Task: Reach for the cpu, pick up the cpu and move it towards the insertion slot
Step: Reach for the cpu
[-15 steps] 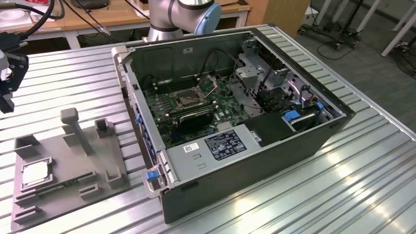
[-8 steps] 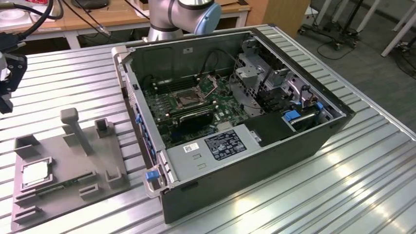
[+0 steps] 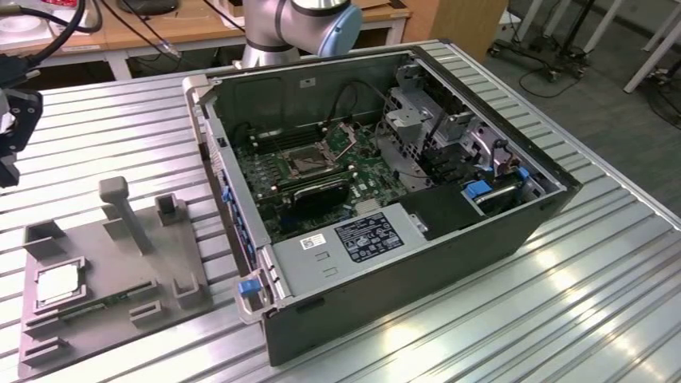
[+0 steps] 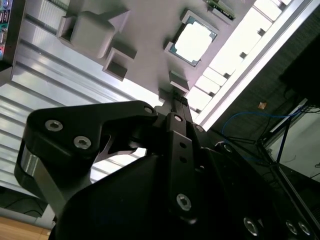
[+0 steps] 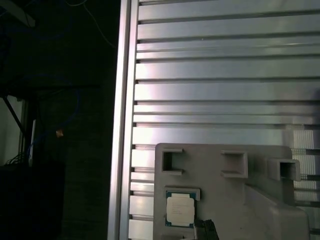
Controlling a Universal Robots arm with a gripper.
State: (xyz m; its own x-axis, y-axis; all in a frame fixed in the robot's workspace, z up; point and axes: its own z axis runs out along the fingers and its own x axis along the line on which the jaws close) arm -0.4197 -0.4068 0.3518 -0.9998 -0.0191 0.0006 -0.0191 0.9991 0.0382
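Cpu (image 3: 59,283) in its grey holder (image 3: 133,267) — claw (image 4: 173,96) clear of it
We see a flat silvery square with a thin dark rim, at eight o'clock from the open computer case (image 3: 426,267) in the exterior view. The holder posts (image 3: 120,211) and the case wall (image 3: 220,171) stand between it and the insertion slot (image 3: 305,163). The claw is shut.

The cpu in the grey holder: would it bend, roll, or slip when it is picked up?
Probably stiff: the cpu is a flat, metal-topped square. Lying flat in the grey holder, it should not roll. Its smooth, bright top may be slippery.
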